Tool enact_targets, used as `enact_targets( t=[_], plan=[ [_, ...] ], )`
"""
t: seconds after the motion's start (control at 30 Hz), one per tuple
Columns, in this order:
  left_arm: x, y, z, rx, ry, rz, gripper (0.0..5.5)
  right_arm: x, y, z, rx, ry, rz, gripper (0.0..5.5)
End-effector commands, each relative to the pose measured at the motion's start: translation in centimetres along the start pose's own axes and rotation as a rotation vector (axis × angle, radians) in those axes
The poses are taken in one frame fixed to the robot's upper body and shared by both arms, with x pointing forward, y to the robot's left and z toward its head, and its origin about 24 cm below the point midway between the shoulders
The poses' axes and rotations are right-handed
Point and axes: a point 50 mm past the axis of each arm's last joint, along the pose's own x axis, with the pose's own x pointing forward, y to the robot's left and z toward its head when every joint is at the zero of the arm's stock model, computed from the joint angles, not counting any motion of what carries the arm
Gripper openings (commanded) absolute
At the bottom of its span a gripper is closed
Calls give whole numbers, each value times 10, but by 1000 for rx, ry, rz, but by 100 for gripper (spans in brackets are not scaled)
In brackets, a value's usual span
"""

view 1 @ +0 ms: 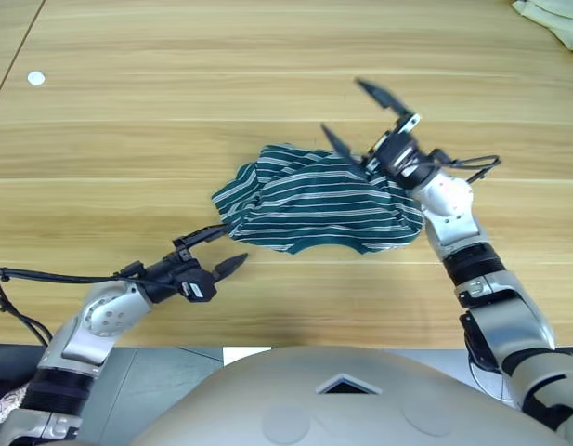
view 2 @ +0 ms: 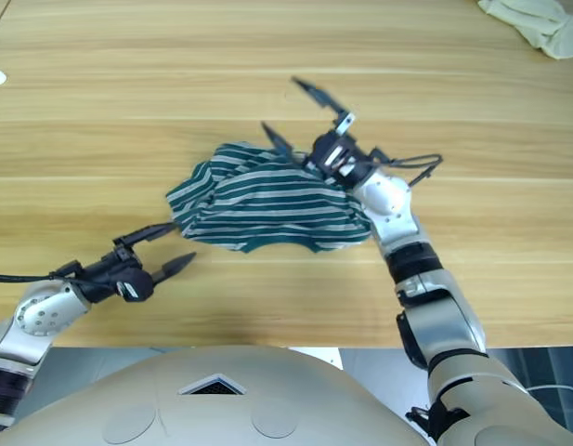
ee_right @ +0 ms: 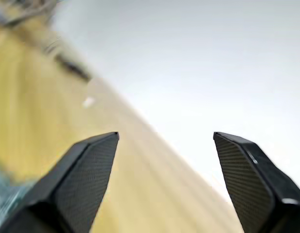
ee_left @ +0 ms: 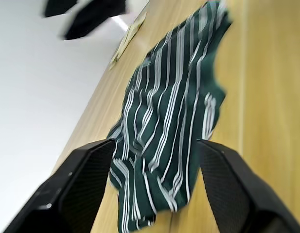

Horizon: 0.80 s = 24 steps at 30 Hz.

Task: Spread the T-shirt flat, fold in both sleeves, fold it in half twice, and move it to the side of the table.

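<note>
Wooden table (view 1: 175, 74) — crumpled striped T-shirt (view 1: 314, 200)

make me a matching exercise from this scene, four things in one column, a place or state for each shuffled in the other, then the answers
Column one:
1. T-shirt
2. left gripper
3. right gripper
4. pale cloth

Column two:
A. open, by the T-shirt's right end, fingers pointing away over the table
B. at the table's far right corner
C. crumpled in a heap mid-table
D. open, low at the T-shirt's left end

Pairs: 1-C, 2-D, 3-A, 4-B
</note>
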Motion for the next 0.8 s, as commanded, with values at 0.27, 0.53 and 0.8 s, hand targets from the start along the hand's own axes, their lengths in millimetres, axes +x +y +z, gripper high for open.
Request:
enact_targets(
  t=[0.27, 0.53, 0.8],
  plan=[
    [-10, -9, -40, 202, 329, -214, 314, -45, -37, 20, -127, 134, -42, 360],
    [14, -16, -43, 245, 270, -238, 314, -56, -37, 16, -143, 186, -46, 360],
    [24, -6, -52, 291, 283, -162, 314, -73, -41, 17, -167, 234, -80, 360]
  ],
)
